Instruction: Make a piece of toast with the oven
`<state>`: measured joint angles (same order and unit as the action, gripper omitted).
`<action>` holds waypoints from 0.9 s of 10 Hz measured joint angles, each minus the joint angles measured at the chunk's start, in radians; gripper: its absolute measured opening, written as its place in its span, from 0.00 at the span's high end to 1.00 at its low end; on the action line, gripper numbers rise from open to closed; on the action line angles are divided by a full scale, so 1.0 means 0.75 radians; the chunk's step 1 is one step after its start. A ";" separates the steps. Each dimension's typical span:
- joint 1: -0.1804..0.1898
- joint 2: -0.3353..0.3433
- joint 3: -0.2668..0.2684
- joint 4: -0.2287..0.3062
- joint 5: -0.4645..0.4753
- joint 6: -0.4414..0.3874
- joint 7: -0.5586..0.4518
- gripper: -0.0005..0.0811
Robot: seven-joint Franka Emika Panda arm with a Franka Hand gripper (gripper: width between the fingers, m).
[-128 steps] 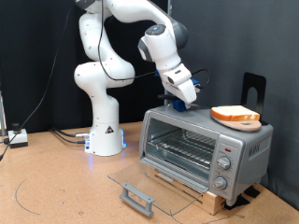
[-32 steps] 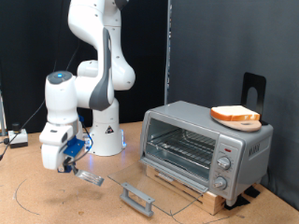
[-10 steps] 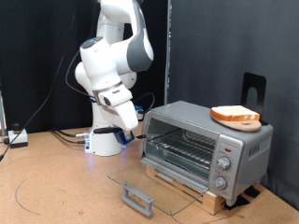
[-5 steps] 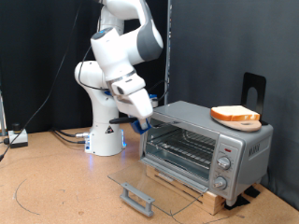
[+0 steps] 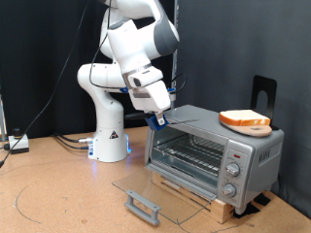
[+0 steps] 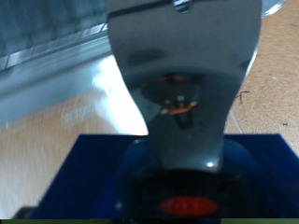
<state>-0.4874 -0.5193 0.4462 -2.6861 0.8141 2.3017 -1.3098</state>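
Toast (image 5: 244,120): lies on a wooden plate (image 5: 231,124) on top of the oven (image 5: 214,155) | Oven: glass door (image 5: 155,190) folded down open, rack bare | Gripper (image 5: 158,120): just above the oven's top corner farthest from its knobs, holding a spatula; finger spread cannot be told

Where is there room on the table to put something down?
Bare tabletop lies at the exterior view's left, between the robot's base and the open glass door. It is crowded at the right: the oven stands there, the piece of toast on its roof, the gripper by its left corner.
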 joint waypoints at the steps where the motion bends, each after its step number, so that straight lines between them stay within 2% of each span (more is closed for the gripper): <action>1: 0.001 -0.034 0.024 -0.011 0.025 -0.013 0.150 0.51; 3: 0.023 -0.141 0.071 -0.052 0.064 -0.027 0.306 0.51; 6: 0.027 -0.311 0.138 -0.061 -0.071 -0.166 0.496 0.51; 9: 0.015 -0.375 0.147 -0.029 -0.115 -0.289 0.690 0.51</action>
<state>-0.4761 -0.8006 0.5568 -2.7075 0.7281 2.0849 -0.7925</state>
